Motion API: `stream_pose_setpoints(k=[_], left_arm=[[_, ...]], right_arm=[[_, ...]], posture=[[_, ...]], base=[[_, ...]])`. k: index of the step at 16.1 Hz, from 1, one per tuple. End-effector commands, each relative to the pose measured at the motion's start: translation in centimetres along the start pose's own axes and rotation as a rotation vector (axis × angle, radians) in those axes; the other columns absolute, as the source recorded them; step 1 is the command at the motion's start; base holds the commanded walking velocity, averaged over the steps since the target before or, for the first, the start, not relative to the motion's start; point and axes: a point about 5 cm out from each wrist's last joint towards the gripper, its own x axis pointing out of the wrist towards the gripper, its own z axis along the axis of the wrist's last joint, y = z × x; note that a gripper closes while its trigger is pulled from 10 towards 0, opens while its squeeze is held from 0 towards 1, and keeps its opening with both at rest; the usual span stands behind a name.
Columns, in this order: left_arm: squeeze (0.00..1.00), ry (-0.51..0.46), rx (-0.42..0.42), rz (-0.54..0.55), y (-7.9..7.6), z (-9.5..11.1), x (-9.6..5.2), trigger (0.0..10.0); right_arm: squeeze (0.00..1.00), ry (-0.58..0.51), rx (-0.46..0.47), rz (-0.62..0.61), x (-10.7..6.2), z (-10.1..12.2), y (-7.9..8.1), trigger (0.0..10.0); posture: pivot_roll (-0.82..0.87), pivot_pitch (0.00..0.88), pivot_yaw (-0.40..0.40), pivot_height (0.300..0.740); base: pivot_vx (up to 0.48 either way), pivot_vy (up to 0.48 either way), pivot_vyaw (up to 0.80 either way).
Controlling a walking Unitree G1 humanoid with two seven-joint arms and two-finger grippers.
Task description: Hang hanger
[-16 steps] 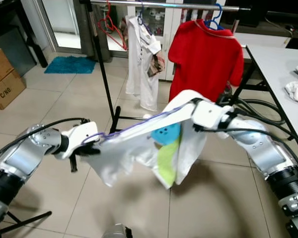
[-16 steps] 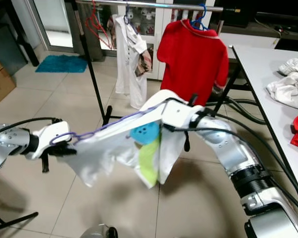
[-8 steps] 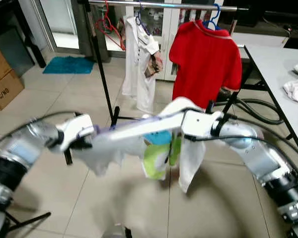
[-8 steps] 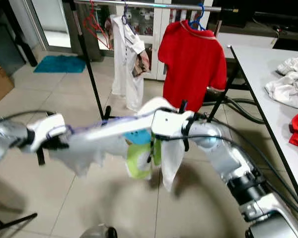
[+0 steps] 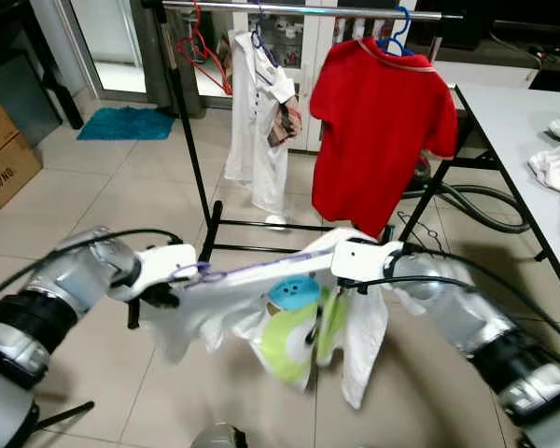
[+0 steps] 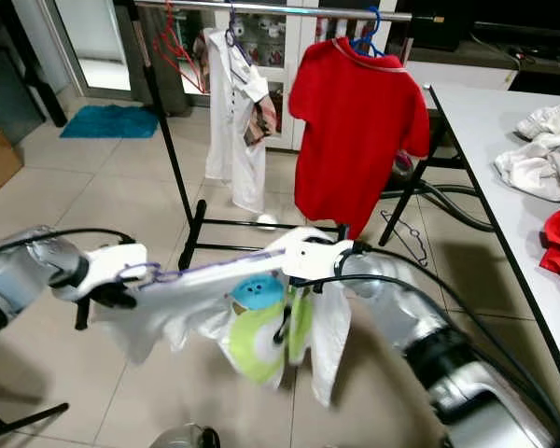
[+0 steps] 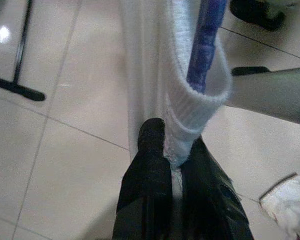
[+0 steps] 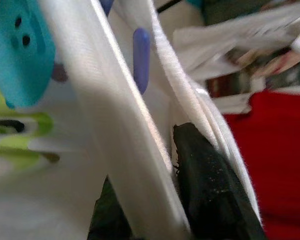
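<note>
- Left gripper (image 7: 176,150) low on the robot's left, two black fingers (image 7: 147,165) pinched tight on the ribbed white hem of a white T-shirt with a green and turquoise cartoon print (image 5: 289,327).
- Right gripper (image 8: 155,200) toward the middle, fingers clamped on a fold of the same shirt at the opposite end; white fabric wedged between the pads.
- Thin purple plastic hanger (image 5: 247,269) threaded inside the shirt, stretched almost level between the two grippers, hook end near the left gripper; purple bar visible through the sleeve opening in the left wrist view and beside the collar fold in the right wrist view.
- Shirt body drooping below the hanger line, print facing forward, well above the beige tiled floor (image 5: 93,201).
- Beyond, black-framed clothes rack with a silver top rail (image 5: 299,9), well apart from the held shirt.
- On that rail: red short-sleeved polo shirt (image 5: 378,131) on a blue hanger, long white garment (image 5: 257,121) beside it, bare red wire hangers (image 5: 205,51) further left.
- White table (image 5: 532,140) at the right edge with crumpled white cloth on it.
- Far left: turquoise floor mat (image 5: 126,123) and brown cardboard box (image 5: 5,149).
</note>
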Motion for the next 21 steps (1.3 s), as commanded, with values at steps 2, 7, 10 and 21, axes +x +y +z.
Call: stream_pose_setpoints(k=[2,7,10,21], left_arm=[[0.00,0.229,-0.140,-0.042,-1.2,-5.7,-0.1,0.0],[0.00,0.277,-0.175,-0.090,-1.9,-6.8,0.2,0.0],[0.00,0.272,-0.153,-0.088,-1.9,-6.5,0.8,0.0],[0.00,0.126,-0.089,0.065,0.6,-4.0,0.3,0.0]], right_arm=[[0.00,0.224,0.040,-0.076,-1.0,-5.1,-0.6,0.0],[0.00,0.238,-0.074,-0.261,-1.5,-5.3,-3.0,0.0],[0.00,0.063,0.073,-0.216,-0.7,-3.2,-2.3,0.0],[0.16,-0.172,-0.040,-0.031,-2.4,0.1,0.6,10.0]], posture=[[0.05,0.000,0.050,0.740],[0.04,0.000,0.047,0.740],[0.04,0.000,0.049,0.740],[0.03,0.000,0.043,0.740]], base=[[0.000,0.000,0.00],[0.000,0.000,0.00],[0.000,0.000,0.00],[0.000,0.000,0.00]])
